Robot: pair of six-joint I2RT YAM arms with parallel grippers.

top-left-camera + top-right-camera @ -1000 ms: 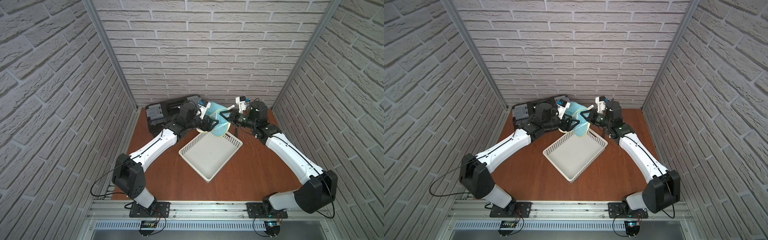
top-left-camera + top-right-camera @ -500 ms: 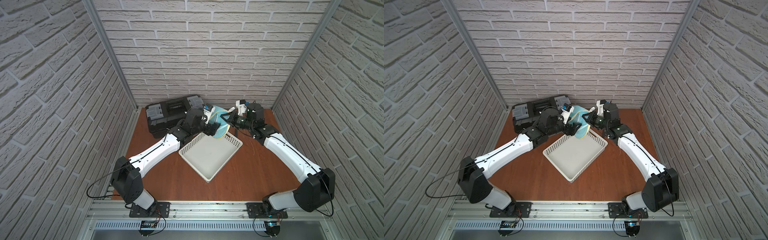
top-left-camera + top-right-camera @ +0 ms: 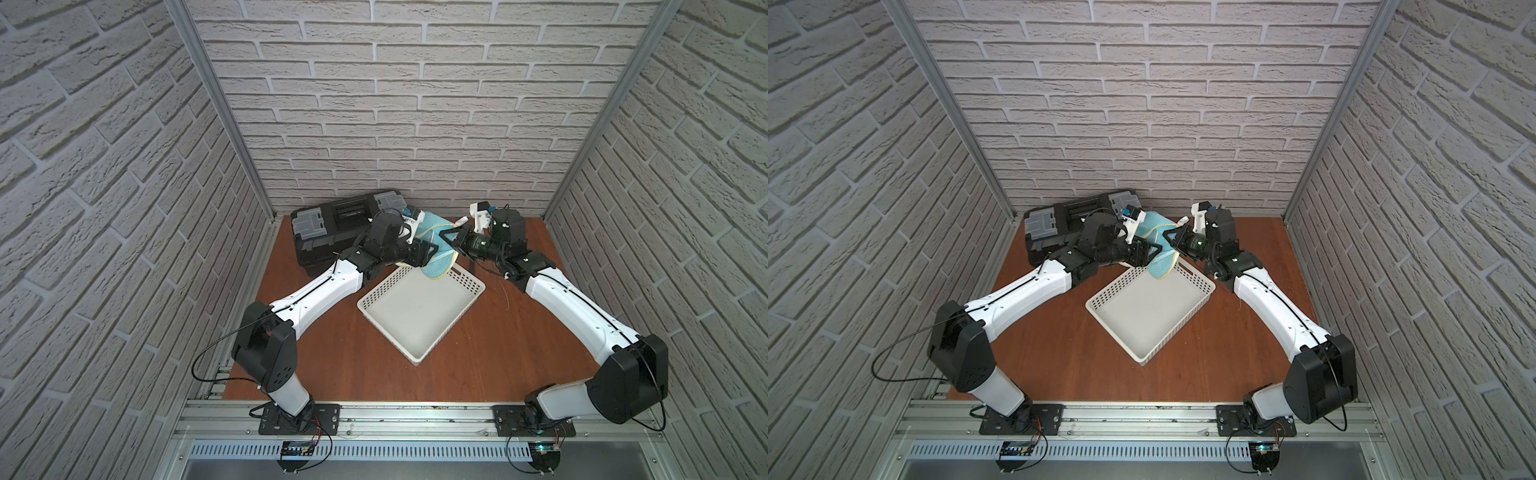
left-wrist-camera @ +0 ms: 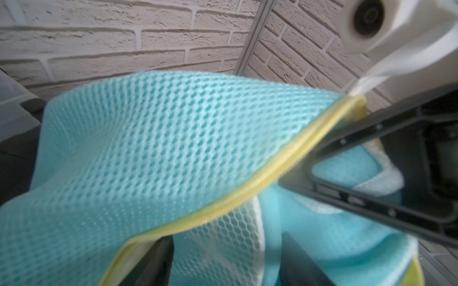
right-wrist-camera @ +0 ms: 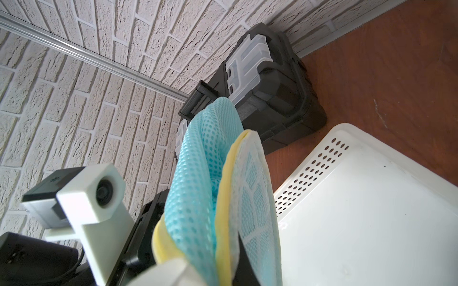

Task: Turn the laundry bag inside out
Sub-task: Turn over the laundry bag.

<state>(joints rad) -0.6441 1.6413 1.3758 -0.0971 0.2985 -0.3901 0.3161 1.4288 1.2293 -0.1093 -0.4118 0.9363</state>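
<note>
The laundry bag (image 3: 437,259) (image 3: 1158,262), light-blue mesh with yellow trim, hangs in the air over the far corner of the white basket. My right gripper (image 3: 448,237) (image 5: 220,271) is shut on its yellow-trimmed edge. In the right wrist view the bag (image 5: 195,188) droops from the jaws, folded. My left gripper (image 3: 431,250) (image 4: 225,262) faces the right one and is open. Its two dark fingers (image 4: 156,265) stand apart with white mesh of the bag (image 4: 161,148) between them. Blue mesh covers most of the left wrist view.
The white perforated basket (image 3: 376,293) (image 3: 1106,293) (image 5: 317,158) lies diagonally mid-table, just below the hanging bag. A black toolbox (image 3: 328,226) (image 3: 1050,226) (image 5: 275,99) stands at the back left against the brick wall, behind my left wrist.
My left wrist has sunk and turned slightly, uncovering more of the toolbox. The right gripper keeps its hold nearly in place.
</note>
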